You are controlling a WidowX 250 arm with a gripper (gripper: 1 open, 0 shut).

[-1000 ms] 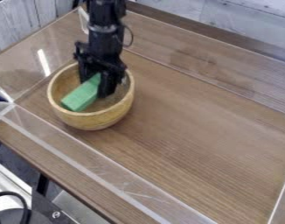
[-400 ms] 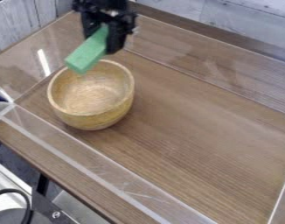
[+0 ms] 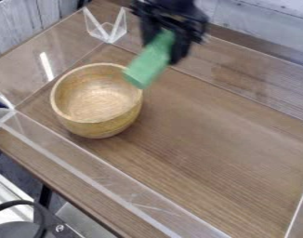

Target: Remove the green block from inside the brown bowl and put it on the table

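While the bowl (image 3: 96,100) sits nearby, the pincer (image 3: 159,46) grips the green block (image 3: 151,63).

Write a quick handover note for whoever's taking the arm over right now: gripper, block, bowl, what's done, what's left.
Gripper: shut on the green block, holding it up at a slant; the arm looks blurred.
Block: out of the brown bowl, in the air by the bowl's rim on the side toward the open tabletop.
Bowl: upright on the table, nothing inside.
Done: block removed from the bowl.
Left: lower it onto the bare wood beside the bowl, let go, back the arm off.
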